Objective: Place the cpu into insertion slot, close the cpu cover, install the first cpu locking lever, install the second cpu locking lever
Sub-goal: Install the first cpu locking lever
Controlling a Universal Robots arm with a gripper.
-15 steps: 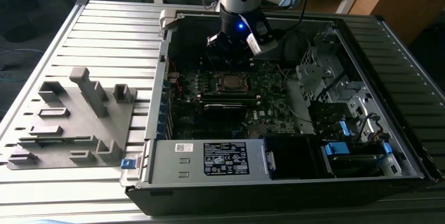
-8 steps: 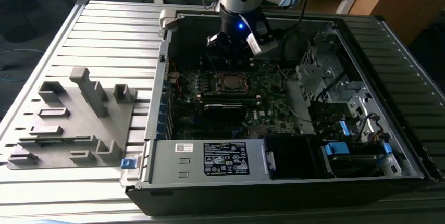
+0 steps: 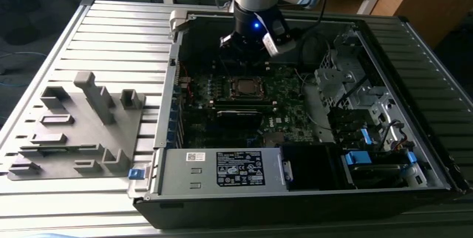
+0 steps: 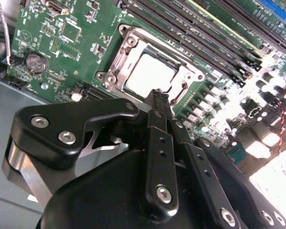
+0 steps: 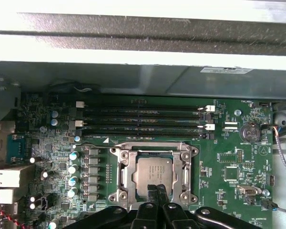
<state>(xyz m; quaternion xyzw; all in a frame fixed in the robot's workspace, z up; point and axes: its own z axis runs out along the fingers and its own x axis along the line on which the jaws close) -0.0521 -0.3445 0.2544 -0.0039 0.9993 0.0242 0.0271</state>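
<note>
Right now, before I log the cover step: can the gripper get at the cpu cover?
Likely yes. The gripper hangs just above the cpu cover, fingers together, with nothing between them; the memory slots lie off to both sides.

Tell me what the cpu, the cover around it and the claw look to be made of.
Cpu: metal top, matte silver-grey, with a dull even sheen.
Cover: bare metal, probably steel; it glares bright in the second wrist view.
Claw: matte black links, either plastic or coated metal, I cannot tell which; silver screws pin them.
</note>
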